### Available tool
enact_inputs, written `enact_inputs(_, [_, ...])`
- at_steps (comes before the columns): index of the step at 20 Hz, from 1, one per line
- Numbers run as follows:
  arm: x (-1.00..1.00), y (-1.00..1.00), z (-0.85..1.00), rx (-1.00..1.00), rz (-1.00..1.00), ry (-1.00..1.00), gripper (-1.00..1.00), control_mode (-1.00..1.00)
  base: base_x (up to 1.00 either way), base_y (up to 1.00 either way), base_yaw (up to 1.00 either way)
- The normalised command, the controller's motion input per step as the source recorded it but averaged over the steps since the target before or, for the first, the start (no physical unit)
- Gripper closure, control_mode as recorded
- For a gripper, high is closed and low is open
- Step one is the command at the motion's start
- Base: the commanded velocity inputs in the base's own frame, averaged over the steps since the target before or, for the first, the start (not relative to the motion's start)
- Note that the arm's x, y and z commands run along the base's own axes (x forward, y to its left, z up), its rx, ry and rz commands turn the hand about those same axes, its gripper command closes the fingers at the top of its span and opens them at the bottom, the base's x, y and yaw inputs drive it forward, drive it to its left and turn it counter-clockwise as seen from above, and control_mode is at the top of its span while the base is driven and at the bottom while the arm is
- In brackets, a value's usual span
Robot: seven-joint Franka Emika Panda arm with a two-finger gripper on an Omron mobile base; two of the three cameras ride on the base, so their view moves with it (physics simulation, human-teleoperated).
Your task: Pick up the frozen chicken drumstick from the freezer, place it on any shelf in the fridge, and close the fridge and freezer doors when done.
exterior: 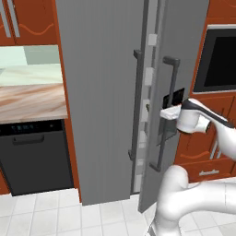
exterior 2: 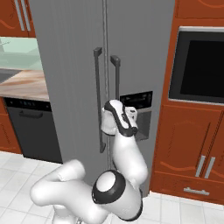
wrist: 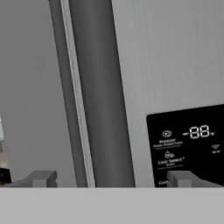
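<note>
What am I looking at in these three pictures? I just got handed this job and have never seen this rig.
It is a white robot arm on a driving base in a simulated kitchen. Two pictures come from cameras on the base, behind the arm to its left and right; the third looks along the gripper from the hand.

The tall grey unit is a side-by-side fridge. The narrower freezer door, the one with the black dispenser panel, stands slightly ajar in the left base view; the wider fridge door looks shut.

The gripper is open and holds nothing. Its two fingertips sit on either side of the freezer door handle, not yet closed on it. Nearby are a dishwasher under a counter, and a wall oven.
</note>
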Motion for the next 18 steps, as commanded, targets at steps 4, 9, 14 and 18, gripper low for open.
enact_inputs(4, [0.57,0.23,0.00,0.00,-0.15,0.00,-1.00,-1.00,0.00,0.00,0.00])
enact_inputs(9, [0.63,0.14,0.01,0.00,-0.13,0.00,-1.00,-1.00,0.00,0.00,0.00])
enact_inputs(14, [0.63,0.12,0.01,0.03,-0.14,0.00,-1.00,-1.00,0.00,0.00,0.00])
enact_inputs(18, [0.65,0.12,0.06,0.06,-0.14,0.04,-1.00,-1.00,0.00,0.00,0.00])
